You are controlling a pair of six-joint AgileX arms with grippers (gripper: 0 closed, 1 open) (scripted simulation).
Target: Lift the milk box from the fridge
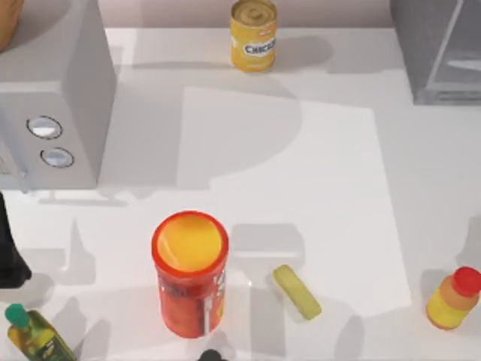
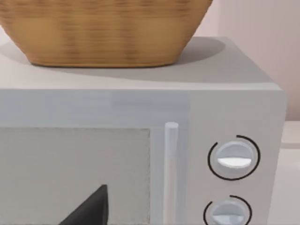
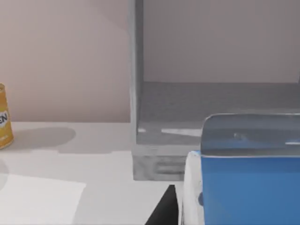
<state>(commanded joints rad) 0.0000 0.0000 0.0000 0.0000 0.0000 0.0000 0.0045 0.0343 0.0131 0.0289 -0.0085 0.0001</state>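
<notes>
Milk box [image 3: 248, 187]: blue-and-white carton, close before the right wrist camera (pincer grip: cannot tell).
Fridge [image 3: 197, 117]: grey, boxy, open.

The fridge [image 1: 440, 49] is cut off at the top view's right corner. The milk box [image 3: 248, 187] runs off the right wrist view's edge. The basket [image 2: 103, 30] on the microwave [image 2: 140, 154] is cut off too.

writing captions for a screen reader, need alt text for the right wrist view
A blue and white milk box sits very close to the camera, with the open grey fridge behind it showing a bare shelf. Farther off on the white table, a yellow can stands by the pinkish wall.
</notes>
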